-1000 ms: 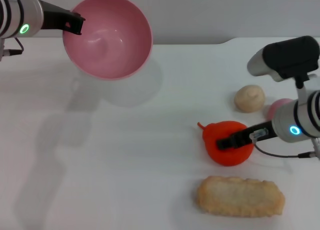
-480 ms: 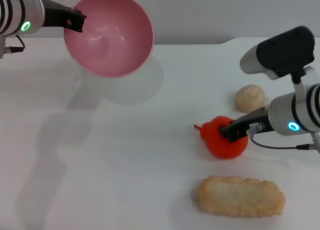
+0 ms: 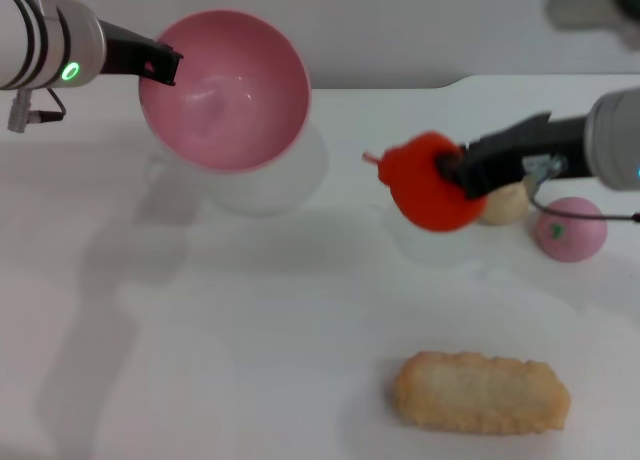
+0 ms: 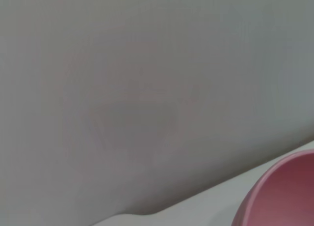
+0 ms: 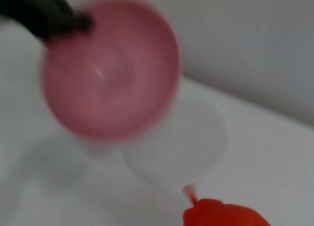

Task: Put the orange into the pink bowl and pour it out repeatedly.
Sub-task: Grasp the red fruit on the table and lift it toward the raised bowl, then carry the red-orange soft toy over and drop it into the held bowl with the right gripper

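Observation:
The orange (image 3: pixel 425 183) is bright orange-red with a small stem pointing left. My right gripper (image 3: pixel 455 169) is shut on it and holds it in the air above the table, right of centre. The orange's top also shows in the right wrist view (image 5: pixel 223 213). The pink bowl (image 3: pixel 228 92) is held in the air at the back left, tilted with its opening facing the orange. My left gripper (image 3: pixel 160 64) is shut on its rim. The bowl is empty; it also shows in the right wrist view (image 5: pixel 110 71) and partly in the left wrist view (image 4: pixel 282 196).
A beige lumpy ball (image 3: pixel 505 206) lies just behind the orange. A pink ball with a green mark (image 3: pixel 570 228) lies to its right. A long breaded toy food (image 3: pixel 480 392) lies near the front. The white table (image 3: pixel 250 330) ends at a grey wall behind.
My right gripper has lifted the orange off the table and carried it up and back, toward the bowl. The pink ball is now uncovered. The bowl has shifted slightly right.

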Tool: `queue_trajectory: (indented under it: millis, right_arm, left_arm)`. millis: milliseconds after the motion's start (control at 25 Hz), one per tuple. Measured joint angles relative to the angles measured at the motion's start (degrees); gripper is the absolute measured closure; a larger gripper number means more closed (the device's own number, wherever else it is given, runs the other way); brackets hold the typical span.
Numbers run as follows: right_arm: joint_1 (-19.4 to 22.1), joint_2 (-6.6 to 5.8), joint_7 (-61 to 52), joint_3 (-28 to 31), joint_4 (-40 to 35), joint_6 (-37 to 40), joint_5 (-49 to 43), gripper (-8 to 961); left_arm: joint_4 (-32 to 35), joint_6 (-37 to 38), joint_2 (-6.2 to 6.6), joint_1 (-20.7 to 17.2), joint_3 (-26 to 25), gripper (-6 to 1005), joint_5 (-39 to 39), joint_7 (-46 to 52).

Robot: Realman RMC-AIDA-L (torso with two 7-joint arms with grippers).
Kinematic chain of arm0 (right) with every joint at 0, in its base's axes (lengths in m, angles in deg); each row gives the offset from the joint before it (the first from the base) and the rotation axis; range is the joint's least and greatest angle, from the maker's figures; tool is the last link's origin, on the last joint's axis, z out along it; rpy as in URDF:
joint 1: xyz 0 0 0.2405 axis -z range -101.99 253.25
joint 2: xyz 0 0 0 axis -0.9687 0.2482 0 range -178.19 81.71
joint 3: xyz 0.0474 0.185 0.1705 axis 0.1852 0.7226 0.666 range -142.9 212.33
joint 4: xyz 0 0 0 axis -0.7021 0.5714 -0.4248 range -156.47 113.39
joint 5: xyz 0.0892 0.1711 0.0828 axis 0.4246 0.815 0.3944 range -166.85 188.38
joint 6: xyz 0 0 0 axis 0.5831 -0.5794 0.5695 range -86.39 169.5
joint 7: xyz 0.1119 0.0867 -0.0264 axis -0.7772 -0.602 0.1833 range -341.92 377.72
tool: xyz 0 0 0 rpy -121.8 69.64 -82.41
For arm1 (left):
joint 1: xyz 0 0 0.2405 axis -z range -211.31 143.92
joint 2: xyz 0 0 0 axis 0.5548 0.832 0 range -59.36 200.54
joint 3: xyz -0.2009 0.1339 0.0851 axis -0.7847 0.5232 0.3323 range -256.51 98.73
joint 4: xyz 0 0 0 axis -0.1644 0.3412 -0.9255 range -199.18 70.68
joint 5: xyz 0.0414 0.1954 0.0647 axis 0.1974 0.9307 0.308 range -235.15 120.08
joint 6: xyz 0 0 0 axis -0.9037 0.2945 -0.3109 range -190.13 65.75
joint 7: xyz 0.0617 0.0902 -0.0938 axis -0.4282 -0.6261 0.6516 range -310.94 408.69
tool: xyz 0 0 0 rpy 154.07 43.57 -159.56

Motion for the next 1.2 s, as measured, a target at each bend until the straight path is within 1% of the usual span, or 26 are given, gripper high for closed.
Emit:
queue_trajectory:
  millis: [80,120,320,440,480,600,640,760,880,1040,1160,1200]
  right_arm:
    - [0.2,-0.02,0.1,2.0,-4.3,-1.7,2.4,902]
    - [0.3,-0.06,0.7,4.1,-7.4,-2.5,5.0,908]
    - [-0.3,-0.07,2.1,6.6,-9.9,-1.7,8.3,906]
    - [-0.8,-0.13,3.1,6.2,-9.4,0.1,8.7,905]
    - [-1.1,-0.13,3.8,5.9,-8.0,1.4,8.7,904]
    - [-1.4,-0.11,4.4,5.7,-5.2,3.4,8.8,903]
    - [-1.4,-0.11,4.4,5.7,-5.2,3.4,8.8,903]
    - [-1.6,-0.07,4.5,5.6,-2.0,5.3,9.0,901]
    - [-2.2,-0.14,4.5,5.2,0.2,5.5,9.1,900]
    - [-2.1,-0.11,5.1,4.4,-0.7,5.6,9.1,898]
    - [-1.9,-0.05,5.2,4.9,-1.6,6.0,9.1,897]
    - [-1.9,-0.04,5.2,5.0,-1.7,6.2,9.1,842]
  left_arm:
    - [-1.3,0.3,-0.01,0.6,0.0,955,0.0,0.0]
    - [-1.8,0.4,-0.02,0.8,0.1,955,-0.1,0.0]
    - [-3.9,1.1,-0.02,2.5,2.2,955,-2.8,0.0]
    - [-4.4,1.1,-0.08,3.4,4.3,955,-4.1,0.0]
    - [-4.4,1.1,-0.08,3.4,4.3,955,-4.1,0.0]
    - [-4.0,1.1,-0.11,4.3,6.7,955,-6.7,-0.1]
    - [-3.7,1.1,-0.11,4.4,7.0,955,-6.9,-0.1]
    - [-3.0,0.8,-0.11,4.5,7.4,955,-7.5,-0.1]
    - [-2.5,0.7,-0.09,4.5,7.6,954,-7.9,-0.1]
    - [-2.4,0.7,-0.04,4.5,7.7,955,-8.1,-0.5]
    - [-2.3,0.8,-0.03,4.5,7.7,955,-8.1,-0.6]
    - [-2.2,0.7,-0.02,4.5,7.7,954,-8.1,-0.6]
